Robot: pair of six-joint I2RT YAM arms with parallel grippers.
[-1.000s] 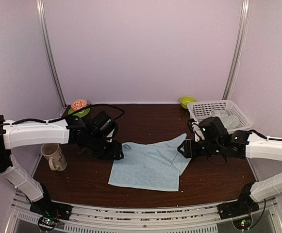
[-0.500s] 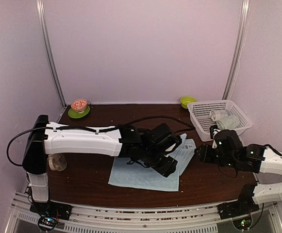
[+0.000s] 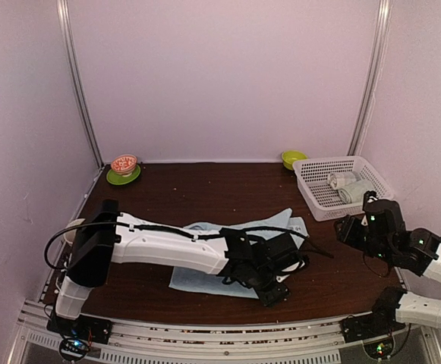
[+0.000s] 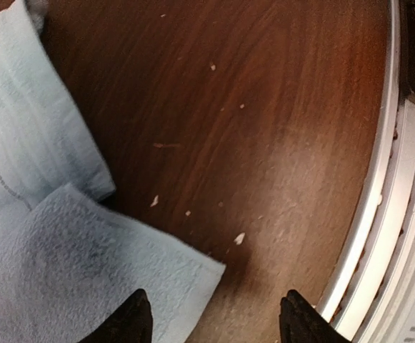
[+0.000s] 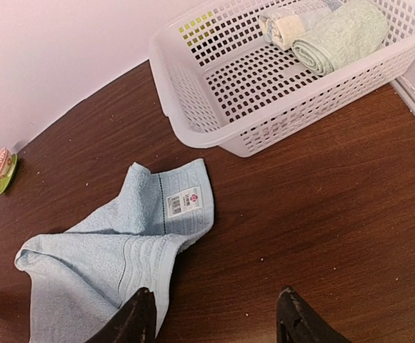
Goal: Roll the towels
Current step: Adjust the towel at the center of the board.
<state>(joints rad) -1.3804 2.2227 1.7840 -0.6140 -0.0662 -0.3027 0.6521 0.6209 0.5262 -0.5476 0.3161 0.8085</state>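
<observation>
I'm holding the left gripper [image 4: 214,323] spread and empty over a corner of the light blue towel [image 4: 50,279], which is lying rumpled on the table [image 4: 264,143]. The right gripper [image 5: 214,318] is hanging spread, empty, near the basket [image 5: 214,121].

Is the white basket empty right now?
No, a rolled green towel and a paler roll lie inside the basket.

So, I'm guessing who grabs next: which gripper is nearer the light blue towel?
Left. The left gripper hovers at the near corner of the light blue towel, one finger over the cloth. The right gripper stands apart past its right side, beside the basket.
</observation>
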